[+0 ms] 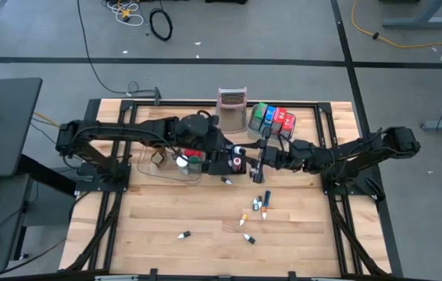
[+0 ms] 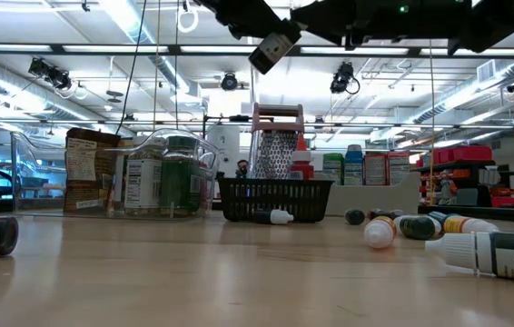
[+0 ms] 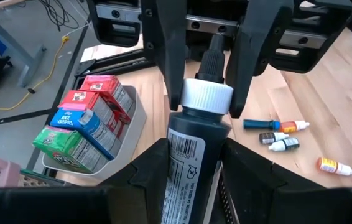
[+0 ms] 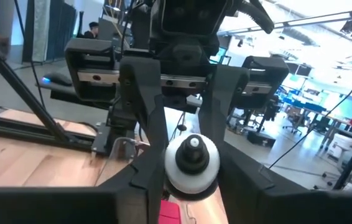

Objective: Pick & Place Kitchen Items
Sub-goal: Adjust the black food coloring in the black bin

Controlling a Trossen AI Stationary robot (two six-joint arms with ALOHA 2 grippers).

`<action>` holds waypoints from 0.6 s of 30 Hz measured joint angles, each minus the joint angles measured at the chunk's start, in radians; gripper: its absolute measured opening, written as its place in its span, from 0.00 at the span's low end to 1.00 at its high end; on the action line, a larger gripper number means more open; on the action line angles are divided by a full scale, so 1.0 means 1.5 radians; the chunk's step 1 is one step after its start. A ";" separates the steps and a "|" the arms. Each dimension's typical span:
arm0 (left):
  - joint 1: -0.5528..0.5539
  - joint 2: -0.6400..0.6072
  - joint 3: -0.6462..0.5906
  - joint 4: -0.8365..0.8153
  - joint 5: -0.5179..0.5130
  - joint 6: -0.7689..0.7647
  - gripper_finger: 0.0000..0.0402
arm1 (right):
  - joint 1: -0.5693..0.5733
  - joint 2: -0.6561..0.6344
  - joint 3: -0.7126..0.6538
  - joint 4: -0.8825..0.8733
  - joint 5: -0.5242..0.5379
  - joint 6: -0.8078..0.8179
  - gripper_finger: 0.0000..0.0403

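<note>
Bottle (image 3: 196,155) with a dark body and a white cap is up in the air over the middle of the table, and both arms have it. Up close, the left gripper (image 3: 191,165) has its two fingers pressed on the sides of the dark body. The right gripper (image 3: 207,74) reaches in from the other side, its two fingers around the cap end. From the right arm's own camera, the white cap (image 4: 191,160) sits snug between that arm's fingers, touching both. Down on the wooden table (image 1: 166,211), more little bottles (image 1: 258,204) lie scattered. Four packets (image 3: 79,121), red, blue and green, stand side by side in a grey tray (image 3: 135,121) at the back.
</note>
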 joint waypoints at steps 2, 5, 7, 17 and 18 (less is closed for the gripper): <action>0.000 0.000 -0.001 0.007 0.001 -0.001 0.37 | 0.000 -0.001 0.000 0.002 0.002 -0.001 0.31; 0.000 0.000 -0.001 0.005 0.001 -0.003 0.37 | 0.000 -0.001 0.000 0.003 0.003 0.004 0.32; 0.000 0.000 -0.001 0.004 0.002 -0.005 0.37 | 0.000 0.000 0.000 0.004 0.003 0.006 0.33; 0.000 0.000 0.000 0.006 -0.009 -0.019 0.48 | 0.000 0.000 0.001 -0.020 0.001 0.016 0.32; -0.001 0.000 0.001 0.009 -0.016 -0.035 0.49 | 0.000 0.002 0.001 -0.033 0.000 0.022 0.32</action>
